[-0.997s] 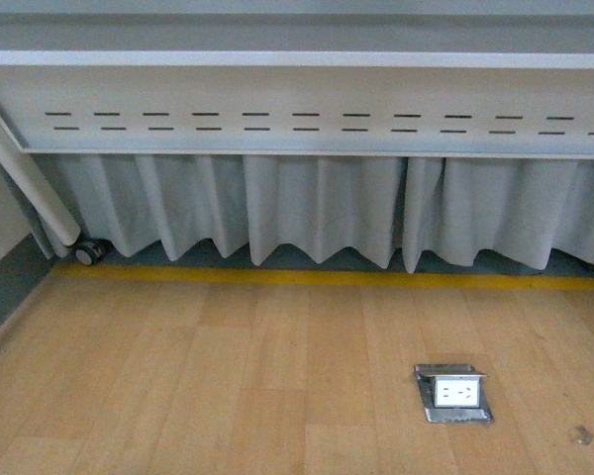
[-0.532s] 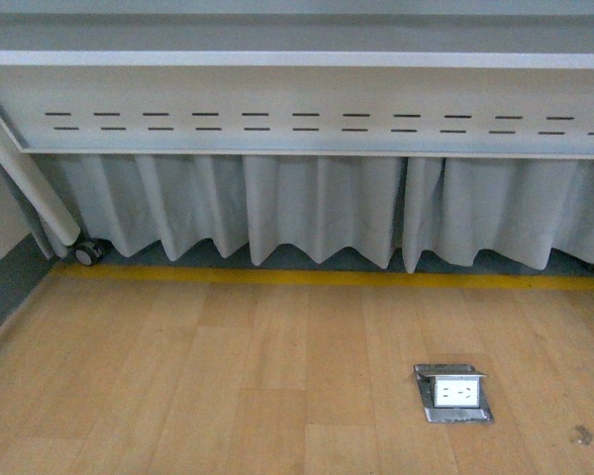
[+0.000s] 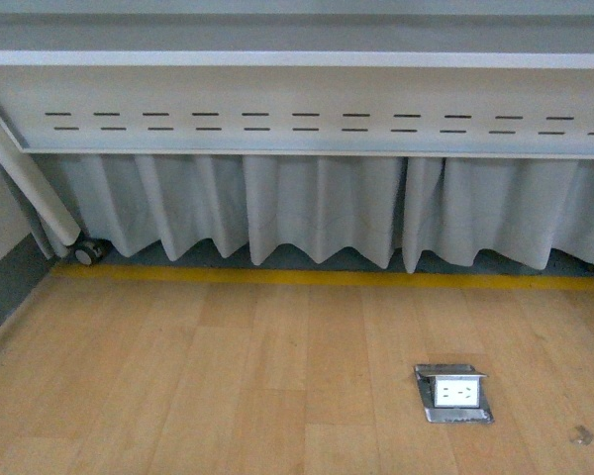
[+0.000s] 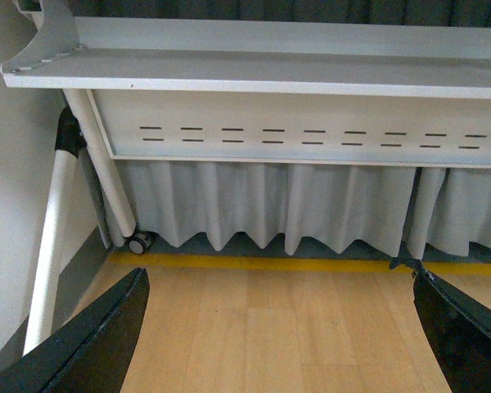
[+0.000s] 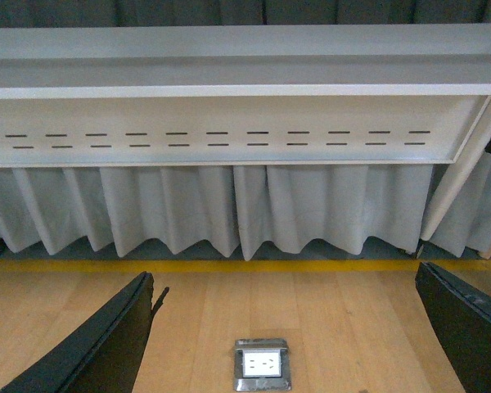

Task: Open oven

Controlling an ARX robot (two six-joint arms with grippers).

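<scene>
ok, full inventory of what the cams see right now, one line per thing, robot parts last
oven: none in any view
table: one, grey-white top with a slotted white front panel, across the top of the front view
curtain: one, pale grey, pleated, hanging behind and below the table panel
table leg: one, white, slanting, far left of the front view
caster wheel: one, dark, at the foot of that leg
yellow floor line: one, along the floor below the curtain
wooden floor: light brown planks
floor socket box: one, metal with white outlets, lid up, right of centre
left gripper: black fingers, open, empty
right gripper: black fingers, open, empty
</scene>
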